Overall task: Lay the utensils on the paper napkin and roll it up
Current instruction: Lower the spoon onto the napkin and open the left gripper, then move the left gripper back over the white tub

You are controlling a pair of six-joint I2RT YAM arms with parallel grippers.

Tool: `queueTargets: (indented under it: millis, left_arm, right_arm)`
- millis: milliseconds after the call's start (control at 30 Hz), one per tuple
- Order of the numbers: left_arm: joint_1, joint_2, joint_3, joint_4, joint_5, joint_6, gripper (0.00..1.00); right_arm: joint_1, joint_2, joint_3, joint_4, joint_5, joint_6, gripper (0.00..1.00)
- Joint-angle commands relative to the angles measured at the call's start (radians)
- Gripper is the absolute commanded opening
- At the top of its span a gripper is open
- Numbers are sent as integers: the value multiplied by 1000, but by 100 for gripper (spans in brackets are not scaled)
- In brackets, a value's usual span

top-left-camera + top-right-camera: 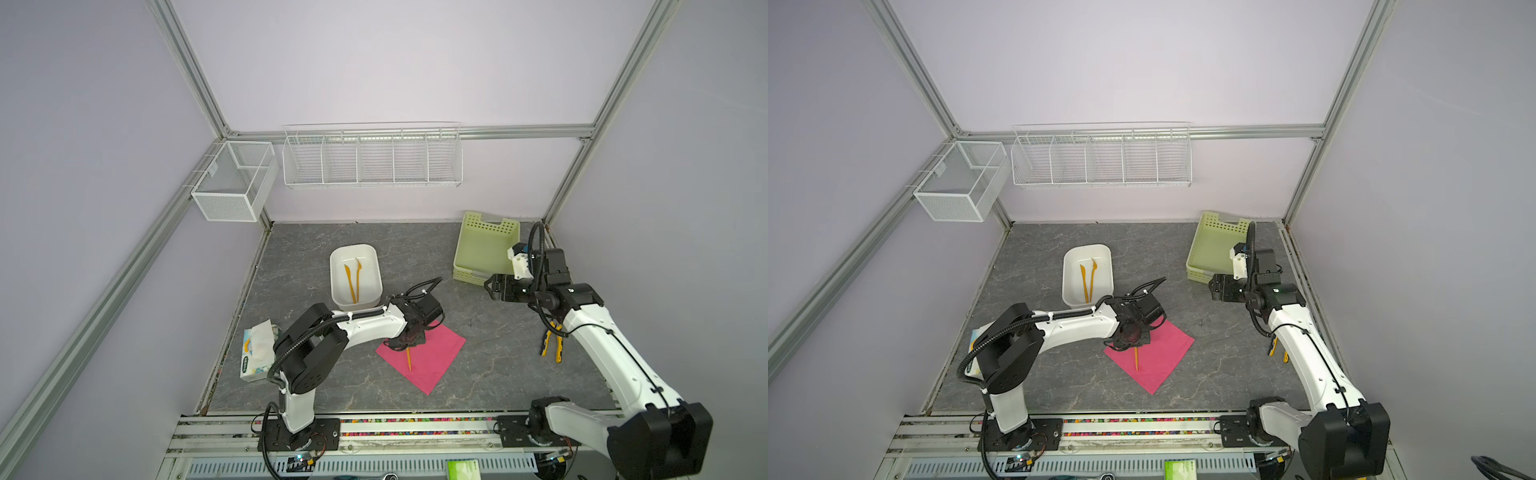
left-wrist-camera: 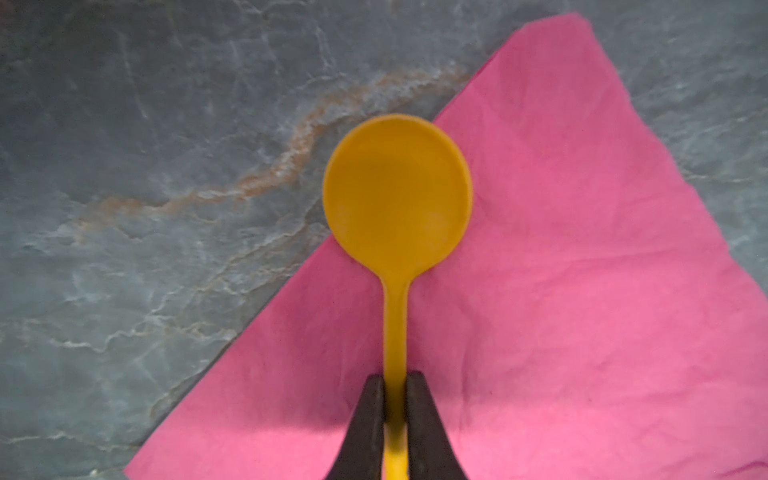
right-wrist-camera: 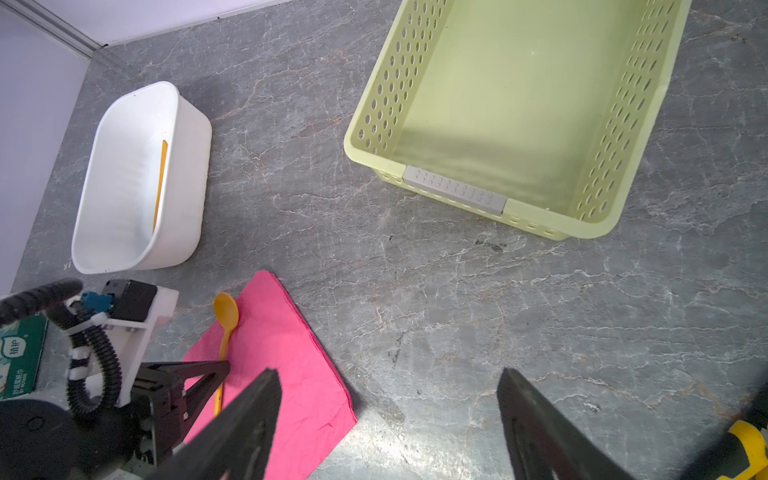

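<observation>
The pink-red paper napkin (image 1: 438, 353) (image 1: 1165, 353) lies flat as a diamond in the middle of the table. An orange spoon (image 2: 397, 191) (image 3: 226, 311) rests on it, its round bowl overhanging the napkin's edge. My left gripper (image 2: 395, 378) (image 1: 405, 340) is shut on the spoon's handle, low over the napkin (image 2: 582, 291). Two more orange utensils (image 1: 354, 276) (image 1: 1088, 276) lie inside the white tub (image 1: 337, 259) behind it. My right gripper (image 3: 388, 374) (image 1: 490, 286) hangs open and empty off to the right, near the green basket.
A pale green perforated basket (image 1: 484, 249) (image 3: 519, 104) stands at the back right. Yellow-and-black pliers (image 1: 552, 343) lie under the right arm. A white-and-blue tissue box (image 1: 257, 351) sits at the left edge. Wire baskets (image 1: 372, 160) hang on the back wall.
</observation>
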Motion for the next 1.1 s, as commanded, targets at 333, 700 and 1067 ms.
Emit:
queueTargets:
  millis: [333,700,1067]
  left_arm:
    - [2,-14,32,-31,-29,-23,19]
    - [2,-51,88,-89,-58,-3,19]
    - [30,-111,273,-244,-153,106,20]
  right_arm:
    - [-8,3,-16,17,-14,-5,85]
    - [-11,4,-13,13,-12,-5,85]
    - [-26,-8,-19,24,-12,-12,84]
